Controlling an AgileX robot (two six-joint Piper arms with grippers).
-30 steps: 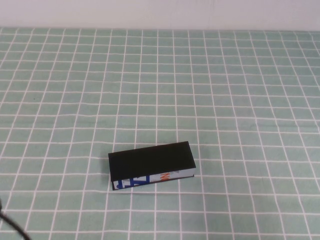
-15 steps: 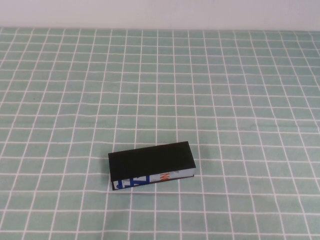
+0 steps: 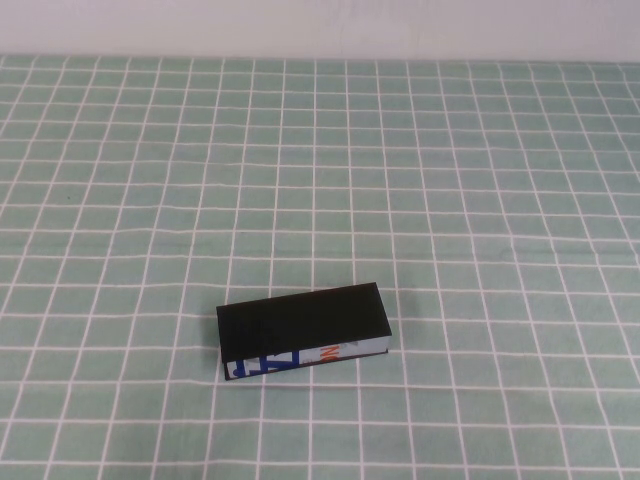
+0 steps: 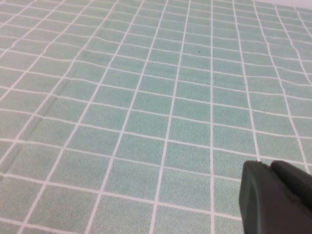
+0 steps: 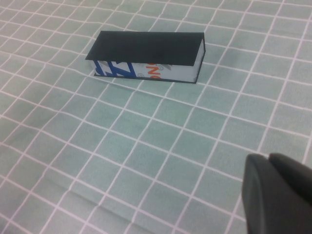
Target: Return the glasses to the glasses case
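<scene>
1. The left tool (image 4: 275, 197) shows only as a dark tip at the edge of the left wrist view, above bare worktop (image 4: 146, 97); I cannot tell how far it is open, and no case is in its view.
2. The glasses case (image 3: 303, 329) lies shut at about 6 o'clock from the worktop centre, long axis from 9 to 3 o'clock.
3. The glasses are not visible.
4. The right tool (image 5: 278, 192) is also only a tip, opening not readable; the case lies ahead of it, so the right arm seems nearer.

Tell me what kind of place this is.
Probably a robot test bench, not a home: a table under a green checked cloth against a bare pale wall, holding only a closed glasses case. The left gripper and right gripper show only in wrist views.
</scene>
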